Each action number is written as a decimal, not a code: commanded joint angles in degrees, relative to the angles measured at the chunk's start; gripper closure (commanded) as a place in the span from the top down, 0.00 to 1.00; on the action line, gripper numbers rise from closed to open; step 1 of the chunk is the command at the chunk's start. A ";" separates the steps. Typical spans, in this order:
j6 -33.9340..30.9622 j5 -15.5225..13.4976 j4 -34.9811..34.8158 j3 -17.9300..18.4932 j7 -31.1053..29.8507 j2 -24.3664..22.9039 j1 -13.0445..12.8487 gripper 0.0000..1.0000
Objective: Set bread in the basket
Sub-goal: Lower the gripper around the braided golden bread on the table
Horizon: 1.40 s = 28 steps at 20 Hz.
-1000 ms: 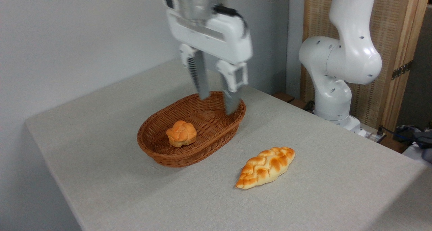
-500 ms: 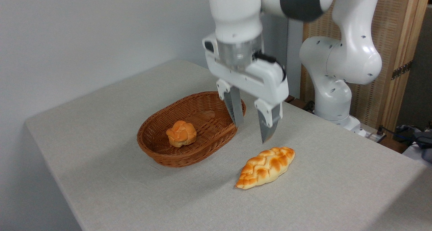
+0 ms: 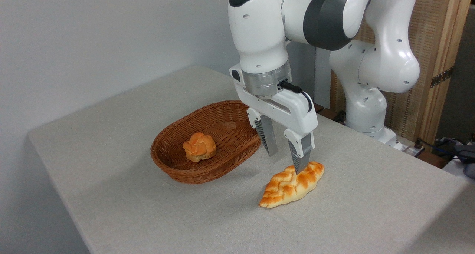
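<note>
Centrally, a white robot arm (image 3: 259,31) reached down over a worktop (image 3: 111,209) covered in pale grey cloth. Its pincer (image 3: 285,159) pointed downward with its two grey fingers spread apart and nothing between them. The right finger (image 3: 300,158) had its tip at the top edge of the bread (image 3: 291,184), at or just above the crust; whether it touched could not be told. The left finger (image 3: 269,139) hung over bare cloth between the bread and the basket (image 3: 237,155).

The bread was a long braided loaf with a golden-orange crust, pale sides and pointed ends. It lay flat on the worktop to the right of the basket and slightly nearer the camera, close to it but not touching, angled from lower left to upper right.

The basket was an oval of brown woven wicker, shallow, with a flared rim. A small round knotted orange bun (image 3: 199,147) sat inside it, toward the near end.

Behind the worktop stood a plain pale wall (image 3: 92,35). At the right, the arm's base (image 3: 367,113) rose beside a wooden-framed panel (image 3: 430,42) with a woven face. Dark cables (image 3: 445,144) lay at the far right edge.
</note>
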 commanded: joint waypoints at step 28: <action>15.82 5.88 -10.86 2.85 1.26 0.48 -0.97 0.56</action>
